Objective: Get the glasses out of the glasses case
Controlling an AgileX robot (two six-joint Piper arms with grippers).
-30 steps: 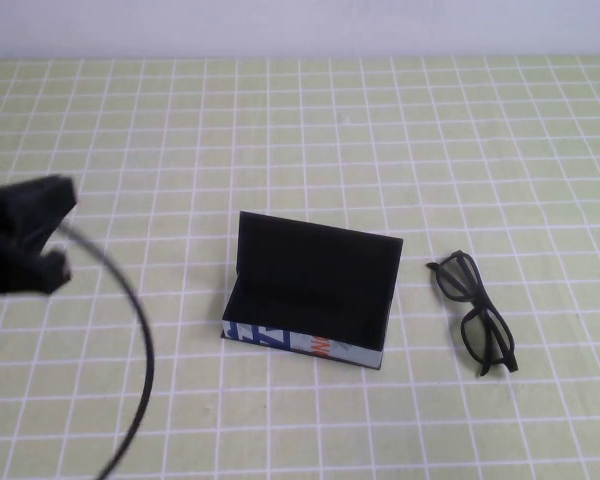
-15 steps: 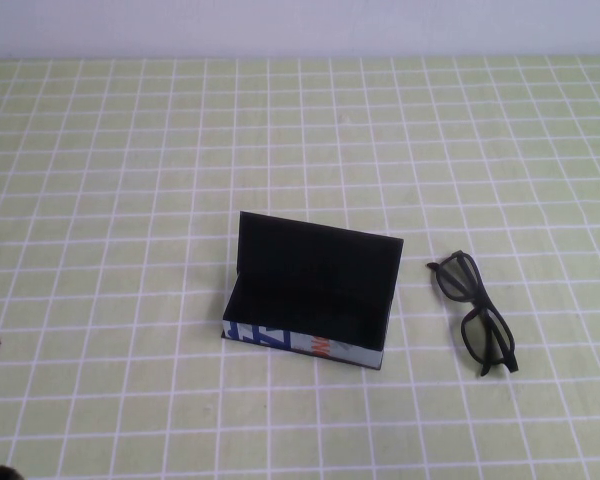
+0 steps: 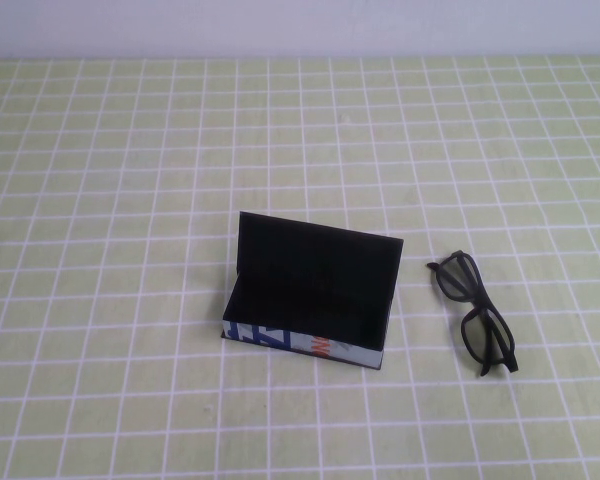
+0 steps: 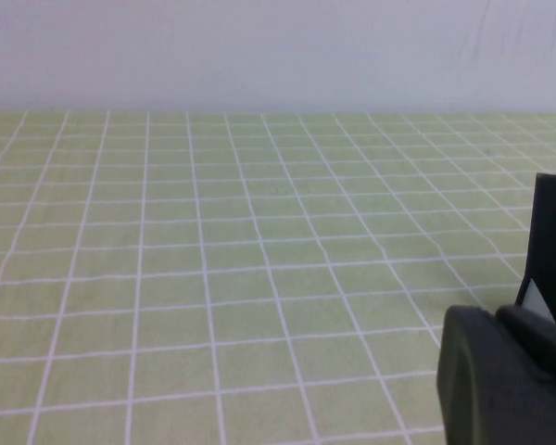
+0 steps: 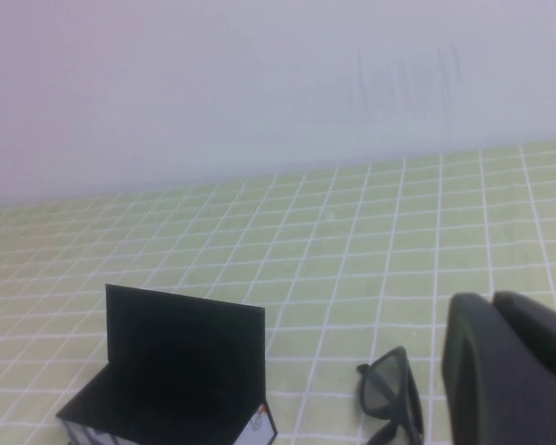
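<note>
Fingers on neither arm can be read for opening: the left gripper (image 4: 505, 375) shows only as a dark rounded bulk at the lower right of its wrist view, and the right gripper (image 5: 510, 366) as the same sort of bulk at the lower right of its own view. I cannot tell how wide either stands, and neither has hold of anything visible. From the high camera only a dark sliver sits at the lower left edge; the right arm is out of frame.

At the middle of the high view the glasses case (image 3: 310, 300) stands open on the table (image 3: 130, 180), lid upright, its black interior apparently empty. The glasses (image 3: 475, 312) lie on the table to its right, near but clear of the case, arms folded in. By that layout the task looks finished.

Risks from here, as a judgement:
- An arm swinging back low could knock the upright lid and shut or shove the case.
- A sweep across the right side could drag the glasses, since they lie loose.
</note>
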